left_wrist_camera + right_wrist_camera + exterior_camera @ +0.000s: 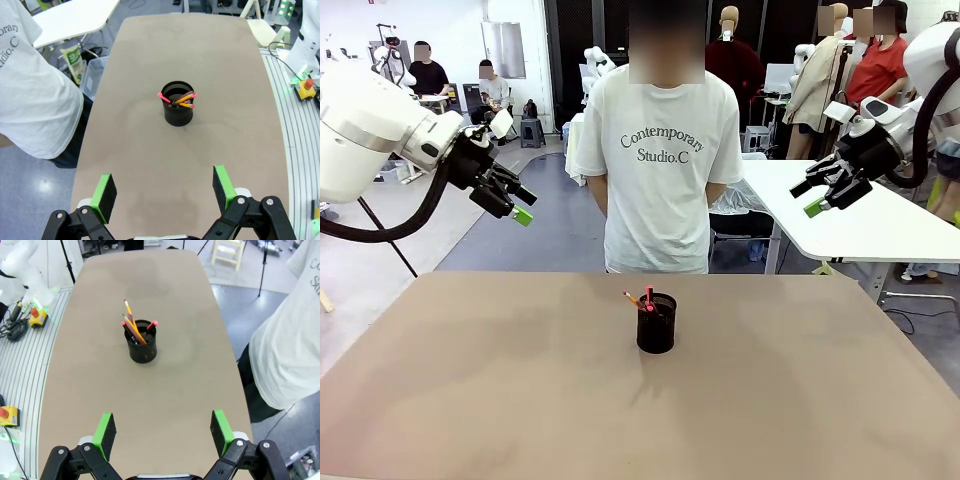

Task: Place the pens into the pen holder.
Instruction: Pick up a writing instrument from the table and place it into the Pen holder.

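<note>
The black mesh pen holder (656,326) (178,107) (143,346) stands upright near the middle of the tan table (470,380). The pens stand inside it, leaning against its rim: two yellow-orange pencils (130,317) (185,97), a black pen with red ends (126,327) and a pinkish-red pen (152,325) (649,297). My left gripper (524,204) (163,180) hangs open and empty, high above the table's left side. High over the right side my right gripper (806,198) (162,421) is open and empty too. Both are far from the holder.
A person in a white T-shirt (660,150) stands at the table's far edge, arms back, hands hidden. A white table (880,225) stands behind at the right. A red stop button (306,84) (4,412) sits on the ribbed rail beside the table.
</note>
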